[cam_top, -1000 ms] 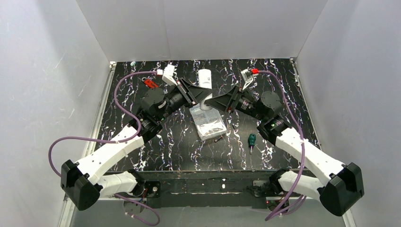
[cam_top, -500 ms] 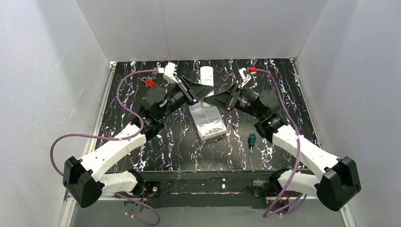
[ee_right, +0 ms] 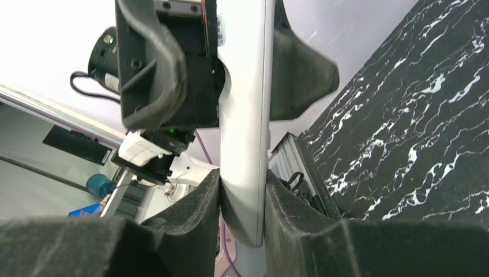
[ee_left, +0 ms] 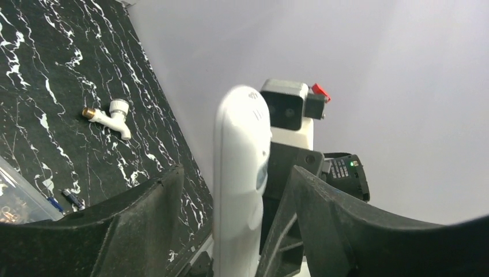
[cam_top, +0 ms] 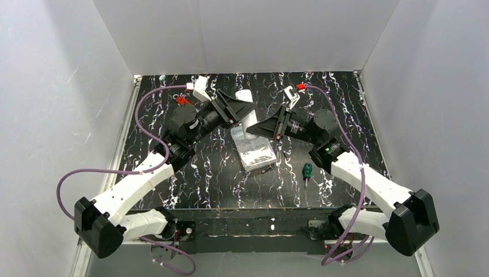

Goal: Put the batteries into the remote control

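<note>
The remote control (cam_top: 249, 118) is a slim white handset held upright in the air over the middle of the table. My right gripper (cam_top: 254, 129) is shut on its lower end, and both pads press its sides in the right wrist view, gripper (ee_right: 242, 182) on remote (ee_right: 245, 138). My left gripper (cam_top: 244, 108) stands open around the remote's upper part. In the left wrist view the remote (ee_left: 242, 173) rises between the left gripper's (ee_left: 235, 176) spread fingers with a gap on each side. I cannot make out any batteries for certain.
A clear compartment box (cam_top: 252, 149) of small parts lies under the grippers. A green-handled screwdriver (cam_top: 307, 170) lies to its right, with small dark bits near the box. A red part (cam_top: 183, 101) is at the back left. A white fitting with a brass tip (ee_left: 109, 115) lies on the mat.
My right gripper has closed on the remote's lower end. My left gripper, shut on the remote before, has opened off it. Both arms shifted slightly left.
</note>
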